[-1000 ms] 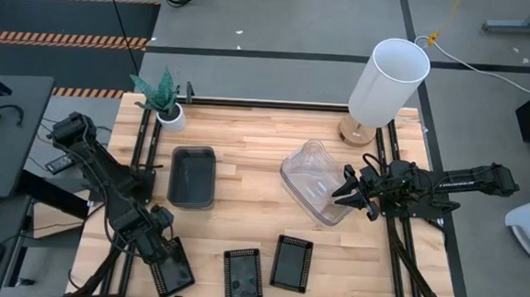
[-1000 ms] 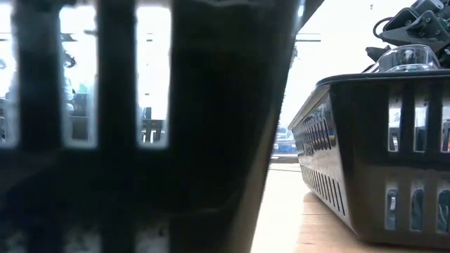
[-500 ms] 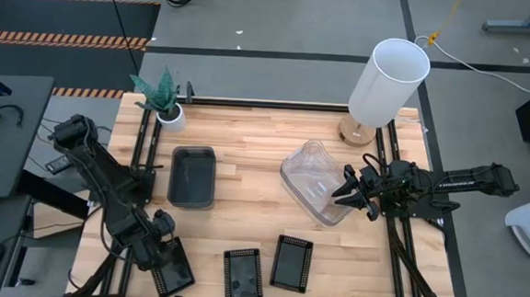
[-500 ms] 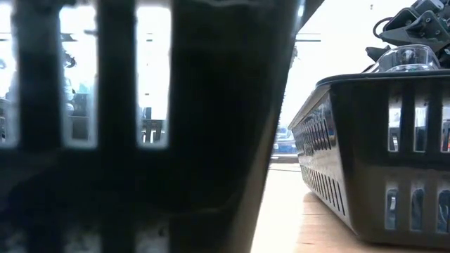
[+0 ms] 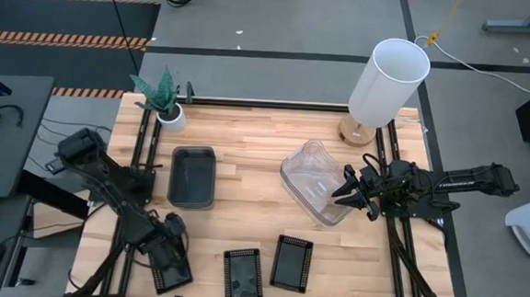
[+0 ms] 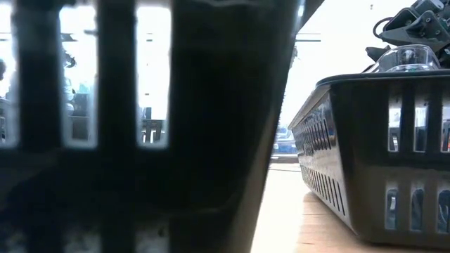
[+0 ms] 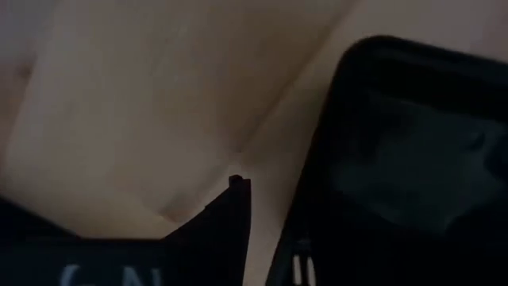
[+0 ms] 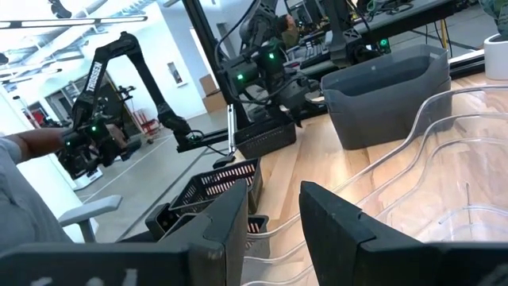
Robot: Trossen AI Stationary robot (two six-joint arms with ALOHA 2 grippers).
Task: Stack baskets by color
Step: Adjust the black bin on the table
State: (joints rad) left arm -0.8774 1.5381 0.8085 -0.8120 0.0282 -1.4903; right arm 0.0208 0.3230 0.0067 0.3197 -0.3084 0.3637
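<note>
So the left gripper [image 5: 168, 253] is sitting right down on the leftmost black mesh tray [image 5: 173, 274] at the table's front-left corner, but I can't tell if it's actually gripping yet. Looks like the pickup step; next it needs a firm pinch on the thin rim, then a lift onto the neighbouring black tray [image 5: 242, 275]. The right gripper [image 5: 347, 192] is part open at the rim of the clear baskets [image 5: 311, 179], glossy with rounded corners. The smoky grey stack [image 5: 192, 175] is waiting mid-table.
</note>
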